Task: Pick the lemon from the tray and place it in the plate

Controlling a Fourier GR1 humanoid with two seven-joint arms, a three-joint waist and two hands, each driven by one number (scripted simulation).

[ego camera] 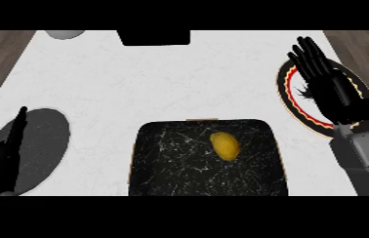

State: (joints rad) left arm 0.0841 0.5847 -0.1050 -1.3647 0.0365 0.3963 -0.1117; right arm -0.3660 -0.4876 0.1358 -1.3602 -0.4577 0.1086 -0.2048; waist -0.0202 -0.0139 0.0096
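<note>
White marble-like bench (pixel 144 81) fills most of the head view, with strips of wood-toned floor at the far corners, a black block (pixel 154 37) at the far edge and a pale grey round thing (pixel 65 34) beside it at the far left. Near the robot sits a black, white-veined tray (pixel 166 168), and the lemon (pixel 225 145) lies in it, right of centre and toward the far side, long axis running roughly away from the robot, touched by nothing. To the right, the plate (pixel 286 93), dark with a red and cream rim, lies just beyond the tray's right corner, and the right hand (pixel 328 88) hangs over it with fingers (pixel 308 56) straight and spread apart, holding nothing. The left hand (pixel 12 144) shows edge-on at the left border, fingers straight, held over a dark grey oval plate or mat. The step in hand appears to be the reach, since the lemon is not yet grasped. To do it well, the right hand probably needs to swing inward and back toward the tray, come down from above with fingers kept apart, and close across the lemon's short width rather than along its length, as the rounded fruit could roll on the flat tray floor if nudged from one side. Once lifted clear of the tray's rim, the carry to the plate is short.
</note>
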